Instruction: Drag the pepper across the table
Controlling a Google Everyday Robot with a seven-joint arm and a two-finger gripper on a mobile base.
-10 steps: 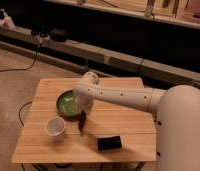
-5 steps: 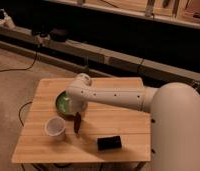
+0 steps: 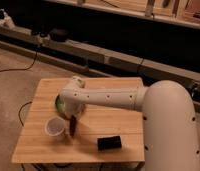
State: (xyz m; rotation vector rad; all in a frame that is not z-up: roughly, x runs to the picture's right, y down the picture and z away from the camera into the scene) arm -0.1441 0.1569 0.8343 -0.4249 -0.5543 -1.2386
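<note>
The pepper is a slim dark red piece lying on the light wooden table, just right of a white cup. My gripper comes down from the white arm's wrist onto the pepper's upper end and touches or nearly touches it. The arm reaches in from the right across the middle of the table.
A green bowl sits behind the wrist and is mostly covered by it. The white cup stands close to the left of the pepper. A black rectangular block lies near the front edge. Dark shelving runs behind the table.
The arm's wrist has swung left over the bowl. The pepper has slid left with it, ending closer to the white cup.
</note>
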